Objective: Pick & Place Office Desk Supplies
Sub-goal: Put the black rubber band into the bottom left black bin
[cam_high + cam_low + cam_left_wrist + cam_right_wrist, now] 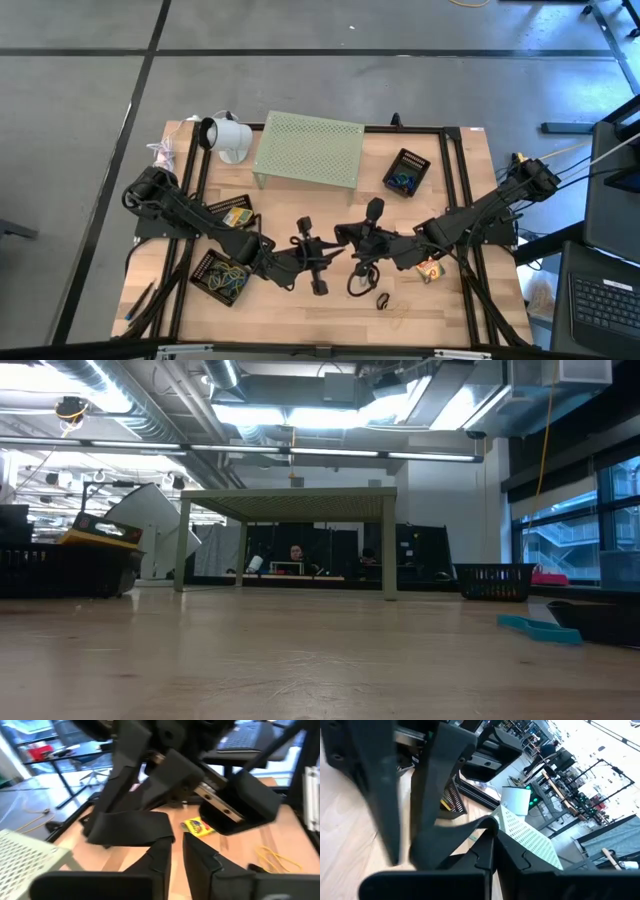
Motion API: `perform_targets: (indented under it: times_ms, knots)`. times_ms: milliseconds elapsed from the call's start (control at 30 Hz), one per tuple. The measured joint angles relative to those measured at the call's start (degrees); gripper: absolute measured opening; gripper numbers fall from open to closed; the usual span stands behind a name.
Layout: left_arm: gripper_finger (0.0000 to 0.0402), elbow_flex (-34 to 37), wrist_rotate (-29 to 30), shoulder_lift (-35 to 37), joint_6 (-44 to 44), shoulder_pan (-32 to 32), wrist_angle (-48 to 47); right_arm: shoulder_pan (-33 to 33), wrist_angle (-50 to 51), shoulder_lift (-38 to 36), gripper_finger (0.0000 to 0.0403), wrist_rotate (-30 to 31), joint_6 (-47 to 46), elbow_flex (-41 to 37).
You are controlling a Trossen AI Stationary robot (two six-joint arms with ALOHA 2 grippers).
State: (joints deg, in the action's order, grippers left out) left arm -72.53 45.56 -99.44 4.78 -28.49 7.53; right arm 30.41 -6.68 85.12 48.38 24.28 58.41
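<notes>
Both arms meet over the middle of the table in the high view. My left gripper is slightly open and my right gripper is shut on a black strap-like thing. A black tray of coloured rubber bands lies under the left arm, with a yellow-green box beside it. A second yellow box lies under the right arm. A tan rubber band and a black clip lie near the front edge. A black basket holds blue items.
The pale green perforated riser stands at the far side, with the white cup-shaped object to its left. A black frame borders the table. The two arms are close together. A blue strip lies on the wood in the low view.
</notes>
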Motion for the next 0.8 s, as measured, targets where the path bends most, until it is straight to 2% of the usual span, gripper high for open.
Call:
perform_targets:
  times_ms: [133,300,467,633,800]
  knots:
    - [0.0075,0.00,-1.42,0.00,-0.96,0.04,0.00,0.00,0.00,0.00,0.0011,-0.01,-2.63,0.02]
    - [0.0113,0.00,3.20,0.00,-1.04,0.09,1.63,-0.04,-0.02,0.00,0.0011,0.11,-4.11,0.00]
    - [0.0126,0.00,4.29,0.00,-1.10,0.09,4.52,-0.02,-0.17,0.00,0.0011,0.28,-4.42,0.00]
    - [0.0105,0.00,4.94,0.00,-3.41,0.09,7.88,-0.02,-0.20,0.00,0.0011,0.26,-5.84,0.00]
    - [0.0047,0.00,5.07,0.02,-4.95,0.09,8.22,-0.01,-0.20,0.00,0.0011,0.26,-6.11,0.00]
